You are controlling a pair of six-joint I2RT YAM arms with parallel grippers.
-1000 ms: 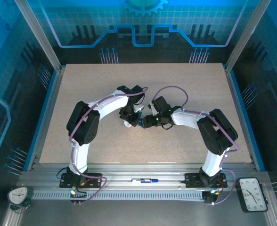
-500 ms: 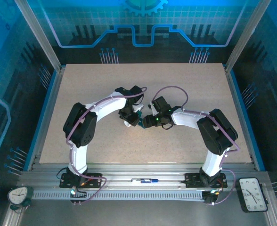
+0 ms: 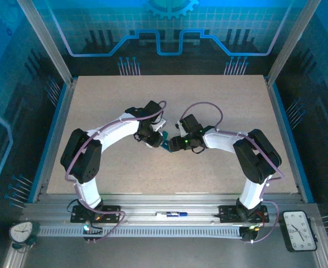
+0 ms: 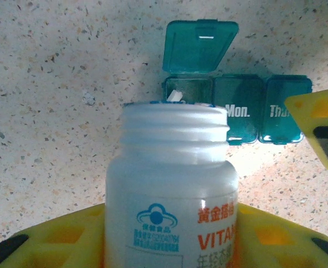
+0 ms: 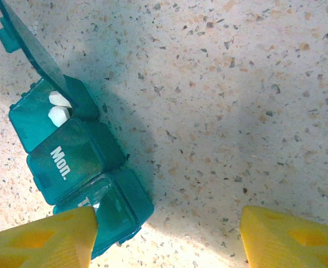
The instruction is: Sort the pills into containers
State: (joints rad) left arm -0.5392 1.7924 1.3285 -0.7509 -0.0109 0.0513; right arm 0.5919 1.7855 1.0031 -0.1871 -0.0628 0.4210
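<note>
Grip: our left gripper (image 4: 164,243) clamps one white uncapped bottle (image 4: 172,167). Just beyond its mouth we count one teal pill box (image 5: 75,159) on the table (image 5: 236,84): three compartments, one lid up, two white pills (image 5: 59,114) inside. Right gripper (image 5: 167,234) gapes, one finger at the box's end.

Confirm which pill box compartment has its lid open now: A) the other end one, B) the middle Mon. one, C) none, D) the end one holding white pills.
D: on the pill box, the end compartment's lid stands flipped up over two white pills, while the Mon. compartment and the other end compartment are shut.
</note>
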